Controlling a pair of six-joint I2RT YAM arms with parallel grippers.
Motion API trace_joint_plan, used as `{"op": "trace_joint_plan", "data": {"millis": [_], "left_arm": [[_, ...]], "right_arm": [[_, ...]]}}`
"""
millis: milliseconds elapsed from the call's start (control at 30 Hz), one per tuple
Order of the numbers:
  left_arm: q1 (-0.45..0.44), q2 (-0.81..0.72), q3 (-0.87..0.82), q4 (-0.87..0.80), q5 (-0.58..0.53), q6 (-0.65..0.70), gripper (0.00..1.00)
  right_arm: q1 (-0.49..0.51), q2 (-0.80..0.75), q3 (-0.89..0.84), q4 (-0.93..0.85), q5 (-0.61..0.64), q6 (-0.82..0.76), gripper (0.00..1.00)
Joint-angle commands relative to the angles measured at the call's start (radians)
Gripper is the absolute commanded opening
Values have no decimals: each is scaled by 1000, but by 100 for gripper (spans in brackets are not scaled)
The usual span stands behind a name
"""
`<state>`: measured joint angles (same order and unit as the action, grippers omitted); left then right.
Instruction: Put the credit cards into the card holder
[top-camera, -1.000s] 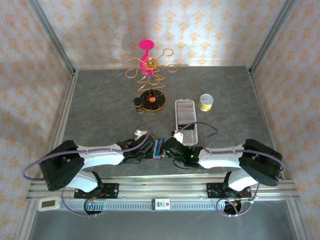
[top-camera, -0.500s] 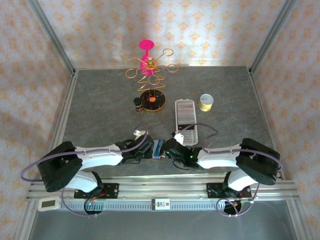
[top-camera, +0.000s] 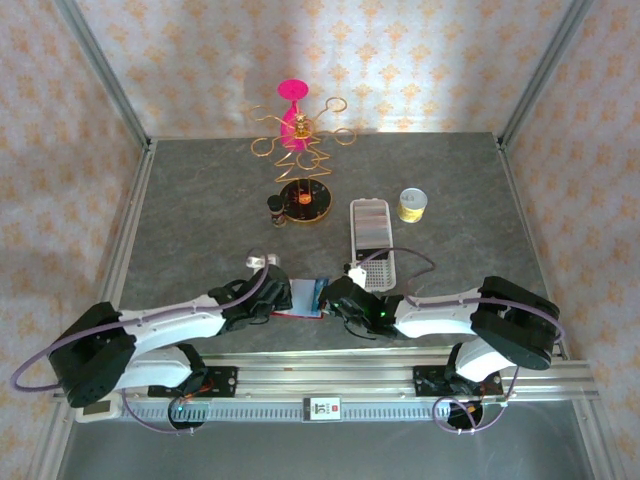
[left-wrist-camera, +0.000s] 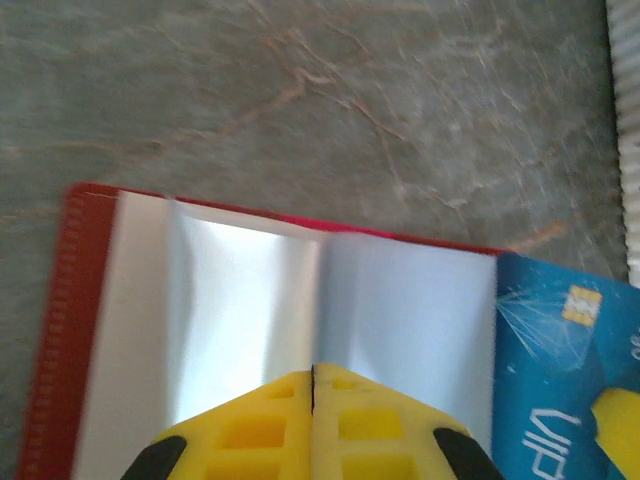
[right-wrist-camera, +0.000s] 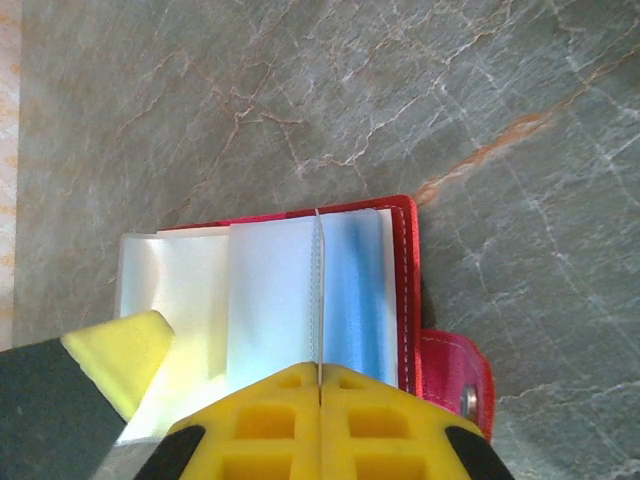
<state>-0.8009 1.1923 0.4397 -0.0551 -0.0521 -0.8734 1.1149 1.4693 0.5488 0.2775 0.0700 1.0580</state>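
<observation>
**A:** Entry: where is the card holder (top-camera: 303, 297) found, and how is it laid?

**B:** It is spread open flat on the table (top-camera: 200, 220), near the front edge, between the two arms. Its long axis is taken to run left to right. The snap tab (right-wrist-camera: 455, 372) is noted at the end toward the right arm.

**A:** Handling?

**B:** It is judged light and floppy. The red cover is soft, and the slick clear pockets (left-wrist-camera: 250, 300) would buckle if pushed. It is best pinned at a red edge, not lifted by a pocket leaf.

**A:** The blue card (left-wrist-camera: 560, 340)?

**B:** It is judged stiff, thin and slippery, best taken by a short edge. Blue is seen through the end pocket by the tab. Full seating cannot be told.

**A:** Grippers?

**B:** On the left gripper (left-wrist-camera: 313, 385) and the right gripper (right-wrist-camera: 318, 385) the fingers are pressed together over the pockets. Nothing is seen between the left's; the right's hold the blue card, seen edge-on.
</observation>
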Motion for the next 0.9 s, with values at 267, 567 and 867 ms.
{"op": "trace_joint_plan", "data": {"millis": [267,567,867], "left_arm": [[68,-60,-115,10,-61,-44,1],[69,-39,-152,50,50,-46,0],[69,-234,-176,-90,-44,-77,0]], "right_arm": [[17,47,103,35,-29,-59,0],[17,156,171,79,-62,-70,0],[17,191,180,66,-55,-78,0]]}}
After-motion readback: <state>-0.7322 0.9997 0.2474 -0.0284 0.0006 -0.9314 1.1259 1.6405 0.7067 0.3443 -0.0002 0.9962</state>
